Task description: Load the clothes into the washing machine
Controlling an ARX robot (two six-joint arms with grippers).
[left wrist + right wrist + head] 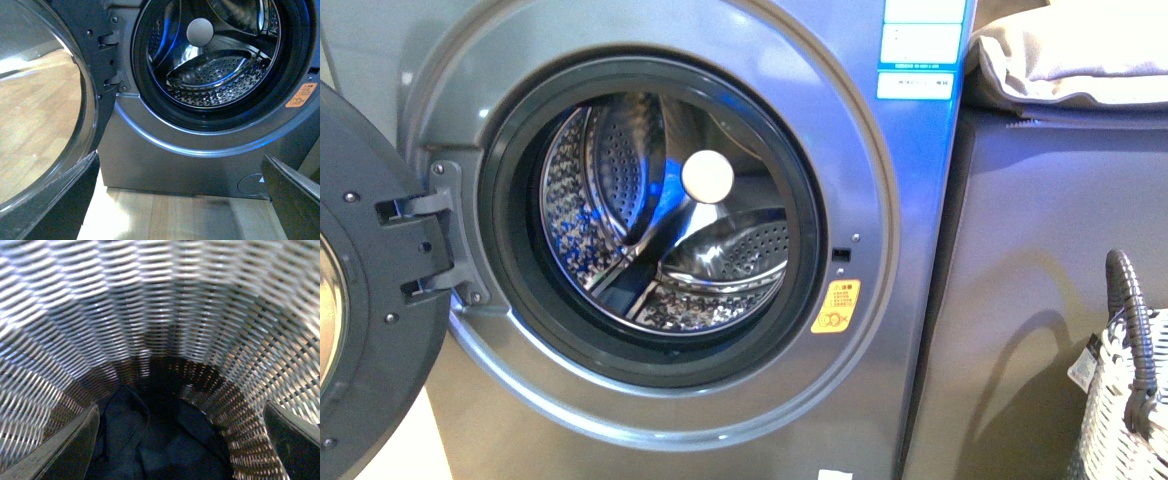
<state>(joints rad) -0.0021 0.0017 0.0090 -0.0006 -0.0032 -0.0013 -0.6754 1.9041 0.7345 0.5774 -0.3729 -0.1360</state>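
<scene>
The washing machine [890, 330] is a grey-silver front-loader whose dark round door [370, 300] hangs open to the left. Its perforated steel drum [670, 230] shows no fabric inside. The clothes [135, 435], dark navy fabric, lie crumpled at the bottom of a woven white basket [160, 305]. My right gripper [180, 442] is open inside the basket, just above the clothes, with nothing between its fingers. My left gripper [182, 205] is open and empty, low in front of the washing machine [165, 170], over the wooden floor. Neither arm shows in the front view.
The white woven basket [1125, 420] with a dark handle stands at the lower right, beside a grey-brown cabinet [1040, 280]. Cream folded fabric [1070, 60] lies on top of that cabinet. A yellow warning sticker [836, 306] sits right of the porthole. The open door's glass [40, 110] is close beside my left gripper.
</scene>
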